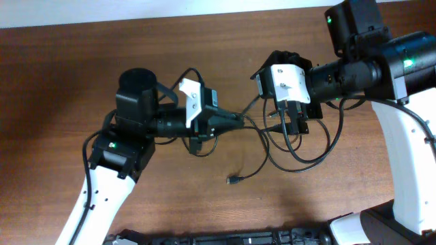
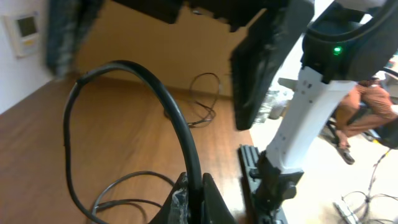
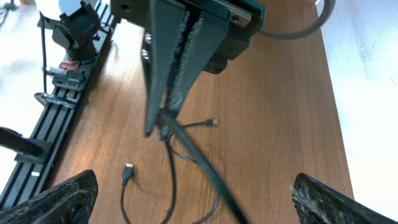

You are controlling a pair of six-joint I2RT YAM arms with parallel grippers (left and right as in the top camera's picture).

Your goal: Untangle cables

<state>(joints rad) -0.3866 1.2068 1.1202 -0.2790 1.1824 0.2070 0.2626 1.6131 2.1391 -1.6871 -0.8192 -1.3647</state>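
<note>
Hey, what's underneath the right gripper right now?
The right gripper, wide open, hangs over thin loops and a loose plug on the wooden table. No strand is held between its fingers.

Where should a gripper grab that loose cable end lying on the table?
Just behind the small plug, coming straight down from above. That end lies flat on the table with bare wood on both sides, so a pinch across the thin cord should fit.

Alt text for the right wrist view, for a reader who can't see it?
The left gripper, fingers pressed shut, pinches a thin black cable above a brown wooden table. More cable loops lie on the table below, one ending in a small plug, and a black rail runs along the picture's left.
</note>
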